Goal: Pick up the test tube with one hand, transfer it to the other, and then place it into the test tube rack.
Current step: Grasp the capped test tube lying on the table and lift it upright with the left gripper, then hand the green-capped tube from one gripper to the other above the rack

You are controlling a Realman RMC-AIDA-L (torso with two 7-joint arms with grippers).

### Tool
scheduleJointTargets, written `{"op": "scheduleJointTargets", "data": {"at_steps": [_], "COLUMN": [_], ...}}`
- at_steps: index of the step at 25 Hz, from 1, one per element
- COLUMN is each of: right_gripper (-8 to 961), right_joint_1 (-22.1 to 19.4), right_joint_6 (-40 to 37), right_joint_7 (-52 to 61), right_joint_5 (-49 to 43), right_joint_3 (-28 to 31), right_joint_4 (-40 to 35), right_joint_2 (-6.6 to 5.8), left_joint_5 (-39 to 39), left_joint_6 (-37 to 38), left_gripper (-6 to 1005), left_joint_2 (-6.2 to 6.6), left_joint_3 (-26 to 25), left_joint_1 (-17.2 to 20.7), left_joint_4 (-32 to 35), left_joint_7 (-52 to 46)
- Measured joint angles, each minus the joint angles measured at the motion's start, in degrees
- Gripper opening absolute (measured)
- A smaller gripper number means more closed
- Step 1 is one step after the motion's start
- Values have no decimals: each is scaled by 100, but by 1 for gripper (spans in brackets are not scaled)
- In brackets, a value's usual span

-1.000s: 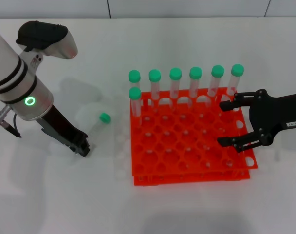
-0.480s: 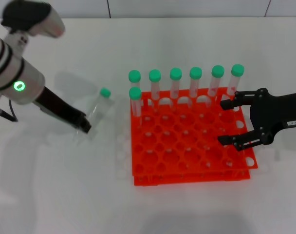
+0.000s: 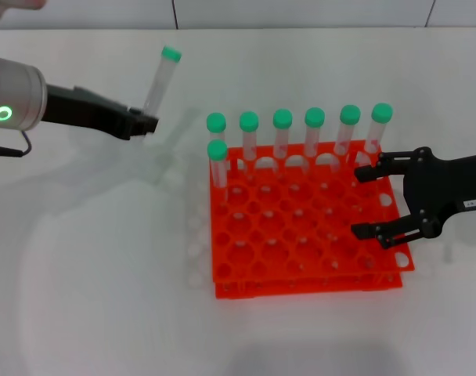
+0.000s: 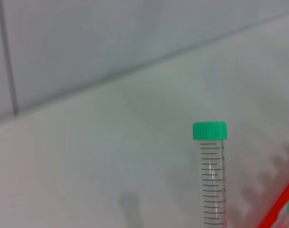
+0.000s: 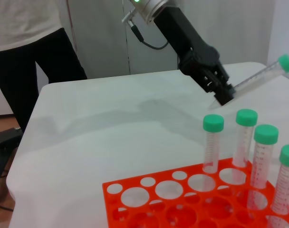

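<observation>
My left gripper (image 3: 146, 124) is shut on the lower end of the test tube (image 3: 160, 82), which hangs in the air to the left of and behind the test tube rack (image 3: 301, 235), green cap uppermost and tilted right. The left wrist view shows the clear, graduated tube (image 4: 211, 180) upright under its cap. In the right wrist view the left gripper (image 5: 224, 96) holds the tube (image 5: 258, 78) slanting beyond the orange rack (image 5: 173, 199). My right gripper (image 3: 361, 201) stands open over the rack's right edge, holding nothing.
Several green-capped tubes (image 3: 282, 133) stand along the rack's back row, and one (image 3: 217, 160) stands in the second row at the left. A person in dark trousers (image 5: 30, 47) stands beyond the white table's far end.
My left gripper has lifted the tube off the table, carrying it up and toward the back while swinging it upright. The right gripper has stayed almost still over the rack's right edge.
</observation>
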Motion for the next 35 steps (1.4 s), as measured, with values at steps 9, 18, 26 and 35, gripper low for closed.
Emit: {"op": "scheduleJointTargets", "data": {"at_steps": [9,18,26,35], "right_gripper": [869,869,870,870], "right_joint_1": [-74,-82,-83,-82], "right_joint_6": [-9,-10,-7,33], "right_joint_7": [-39,-60,-118,-157], "right_joint_5": [21,30,95,203], "right_joint_3": [0,-1,-11,-30], "right_joint_4": [-21,-13,3,39], "right_joint_2": [16,43,92,97], "left_joint_5": [-2214,-3937,-3688,-2825], "left_joint_6": [-572,249,1093,1112], "left_gripper": [203,206,209,212], "left_joint_2": [-20,149,558,590], "left_joint_3": [17,-196,-372,-367], "left_joint_1": [609,290,-653,-1378], "left_joint_4": [-241,-1529,-2789,-3361], "left_joint_7": [2415,4301,4740,5086]}}
